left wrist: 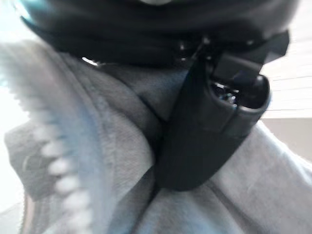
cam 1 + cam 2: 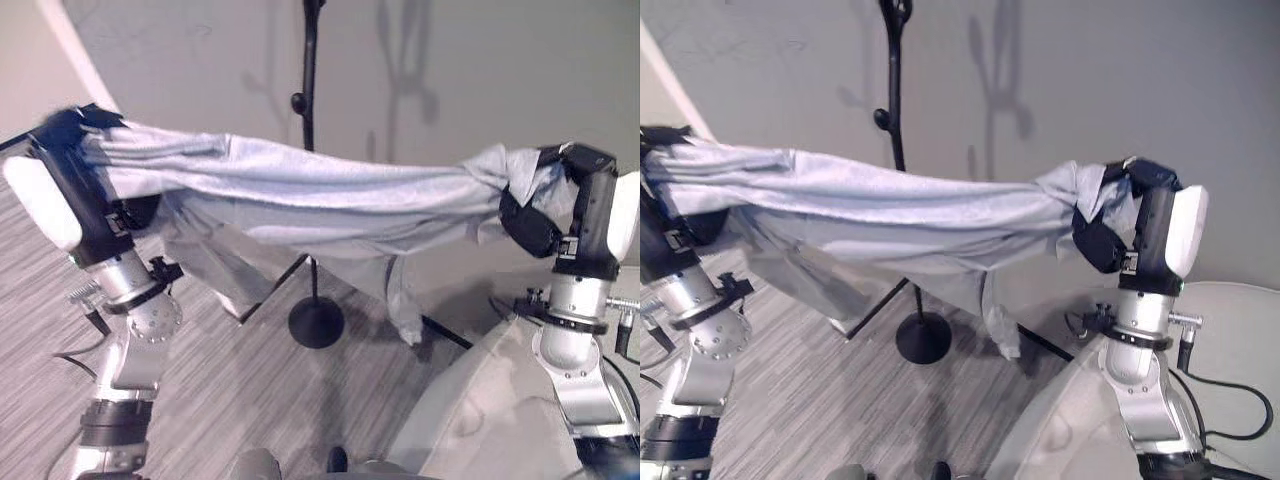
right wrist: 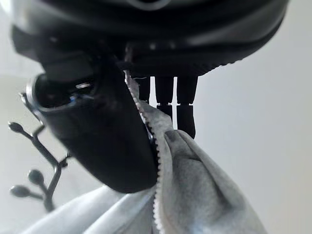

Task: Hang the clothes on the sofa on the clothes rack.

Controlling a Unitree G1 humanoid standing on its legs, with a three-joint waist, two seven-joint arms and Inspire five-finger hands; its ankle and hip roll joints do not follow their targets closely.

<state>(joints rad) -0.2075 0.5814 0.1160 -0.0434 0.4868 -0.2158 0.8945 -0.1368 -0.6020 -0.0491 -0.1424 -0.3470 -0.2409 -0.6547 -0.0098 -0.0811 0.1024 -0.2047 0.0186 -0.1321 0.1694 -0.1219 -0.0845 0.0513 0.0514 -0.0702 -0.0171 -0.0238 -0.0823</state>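
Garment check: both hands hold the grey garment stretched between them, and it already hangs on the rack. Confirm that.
Not quite. The left hand and right hand do hold the garment stretched between them, but it is not on the rack. The left eye view shows the rack standing behind the cloth, apart from it.

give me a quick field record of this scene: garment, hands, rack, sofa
garment: light grey zip-up garment, stretched in the air between both hands, in front of the rack
left hand: shut on one end
right hand: shut on the other end, zipper edge pinched
clothes rack: black pole, round base, nothing hanging on it
sofa: light-coloured, lower right
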